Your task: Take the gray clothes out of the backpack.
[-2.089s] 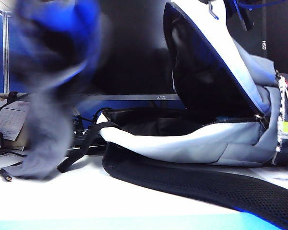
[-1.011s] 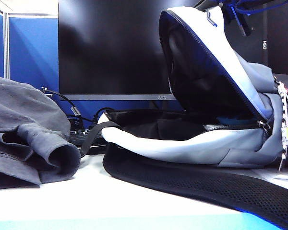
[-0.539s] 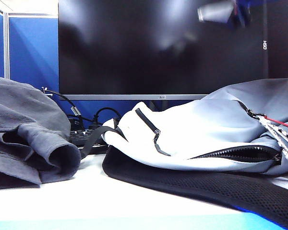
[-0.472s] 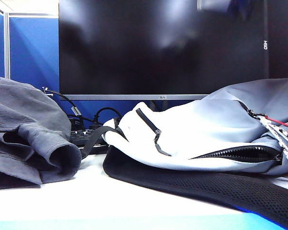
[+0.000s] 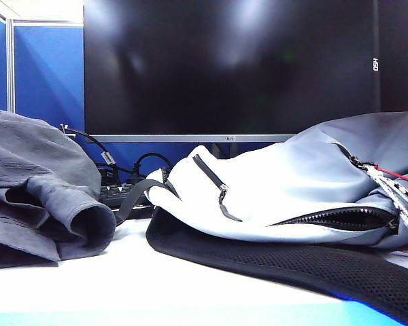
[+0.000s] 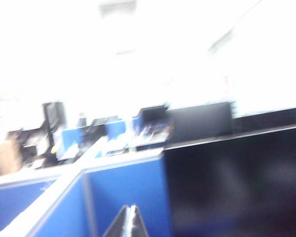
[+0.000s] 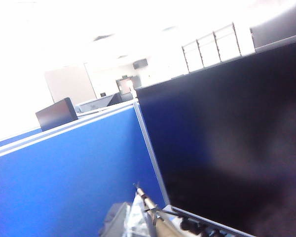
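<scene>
Both hands up and clear now. Left hand (image 6: pixel 130 222) pinched closed, empty, aimed over the blue partition (image 6: pixel 123 197). Right hand (image 7: pixel 147 210) also closed, nothing held, facing the monitor (image 7: pixel 237 138). Well below them, the backpack (image 5: pixel 285 190) flap has dropped flat; gray clothes (image 5: pixel 41 190) heaped on the tabletop (image 5: pixel 156 278) beside it, apart. Extraction looks done.

One gray clothes (image 5: pixel 44 193) heap on the left, one backpack (image 5: pixel 292 193) on the right. One dark monitor (image 5: pixel 224 68) far behind, one blue partition (image 5: pixel 44 75) far left. Two grippers: left gripper (image 6: pixel 127 224), right gripper (image 7: pixel 145 217), both pinched closed.
</scene>
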Tool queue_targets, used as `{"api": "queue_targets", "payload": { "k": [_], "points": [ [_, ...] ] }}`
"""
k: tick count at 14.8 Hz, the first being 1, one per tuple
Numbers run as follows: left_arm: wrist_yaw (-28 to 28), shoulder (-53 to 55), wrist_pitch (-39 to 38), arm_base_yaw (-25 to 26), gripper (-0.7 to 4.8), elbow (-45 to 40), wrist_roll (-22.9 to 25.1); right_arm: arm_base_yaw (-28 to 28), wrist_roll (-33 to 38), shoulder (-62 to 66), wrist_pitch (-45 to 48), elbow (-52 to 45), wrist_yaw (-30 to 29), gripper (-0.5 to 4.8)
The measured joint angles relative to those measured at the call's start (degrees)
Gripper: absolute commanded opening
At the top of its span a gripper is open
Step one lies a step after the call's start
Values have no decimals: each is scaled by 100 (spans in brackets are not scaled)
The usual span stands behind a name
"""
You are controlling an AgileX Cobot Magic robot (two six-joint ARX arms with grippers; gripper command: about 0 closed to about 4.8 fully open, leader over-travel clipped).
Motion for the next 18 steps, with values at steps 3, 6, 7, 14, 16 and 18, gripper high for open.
{"api": "queue_targets", "payload": {
  "k": [3, 6, 7, 14, 16, 18],
  "points": [
    [153, -608, -162, -2, -5, -317, -424, 39, 240, -11, 2, 0, 7, -6],
    [542, -1123, -627, -4, -5, -981, -739, 39, 251, -396, -608, 0, 0, -7],
    [516, -1307, -960, -4, -5, -1266, -809, 96, 142, -710, -986, 0, 4, -6],
    [660, -2177, -2669, -192, -5, -1799, -1412, 317, -2002, -3810, -5587, -326, 2218, -6],
    [752, -2590, -2769, -203, -5, -1902, -1526, 313, -2022, -5071, -6218, -592, 2520, -6],
    [813, -2900, -3073, -212, -5, -2472, -1530, 310, -2044, -5895, -6430, -1045, 2933, -6]
  ]
}}
